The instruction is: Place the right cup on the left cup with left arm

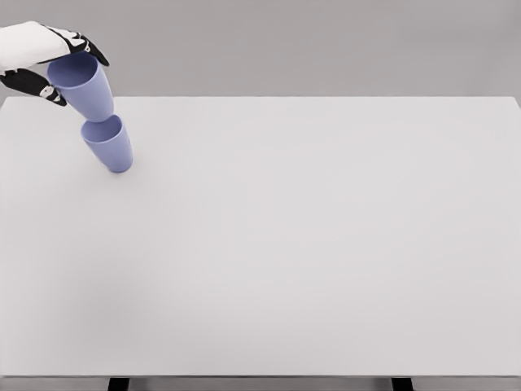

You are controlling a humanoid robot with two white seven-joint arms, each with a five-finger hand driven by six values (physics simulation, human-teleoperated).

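Step in hand: placement. Left hand [37, 55] fingers wrapped round rim of held cup [84, 88], far-left table [326, 244] corner. Its base sits at mouth of lower cup [108, 144]. Next move: align bases, lower gently, release. Right arm unseen.

Left hand [37, 53]: white shell on back, black fingers [81, 41] with white segment plates.

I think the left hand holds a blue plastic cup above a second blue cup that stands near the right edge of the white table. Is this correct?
Not quite. The head view shows the second blue plastic cup near the white table's left edge, not the right. The left hand does hold the other blue plastic cup above it.
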